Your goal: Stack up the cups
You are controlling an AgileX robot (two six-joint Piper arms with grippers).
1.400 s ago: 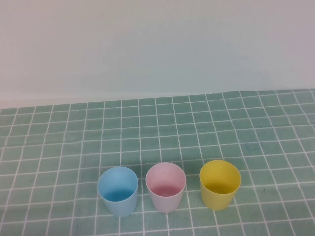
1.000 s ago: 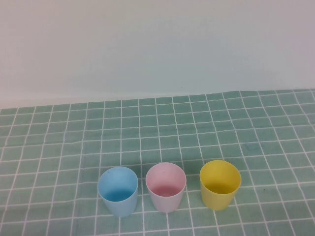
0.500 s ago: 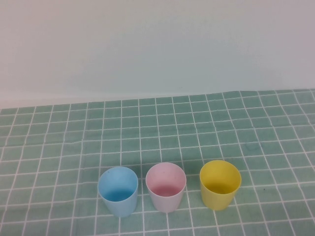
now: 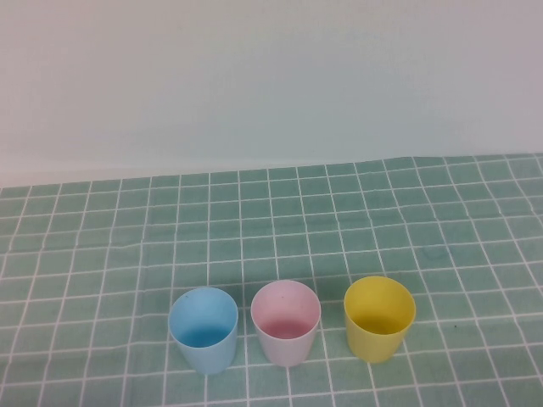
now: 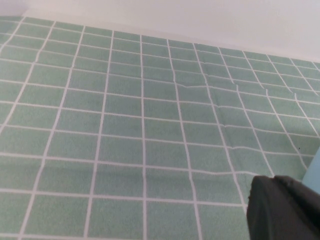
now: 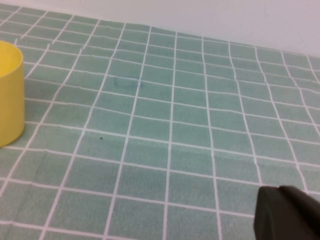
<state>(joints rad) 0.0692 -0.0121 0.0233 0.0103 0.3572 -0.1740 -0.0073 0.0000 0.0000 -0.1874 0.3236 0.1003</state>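
Three cups stand upright in a row near the front of the green checked bench [image 4: 356,220], close but apart: light blue cup [image 4: 203,329] on the left, pink cup [image 4: 286,322] in the middle, yellow cup [image 4: 379,318] on the right. The left pincer [image 5: 282,210] and right pincer [image 6: 287,215] are closed, empty, off the cups

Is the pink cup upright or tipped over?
Upright: the pink cup stands on its base, open mouth facing up, between the blue cup and yellow cup.

A yellow cup [image 6: 10,95] stands upright on the green checked cloth [image 6: 165,125]. The right gripper [image 6: 287,212] shows as a dark shape well apart from it, fingers closed.
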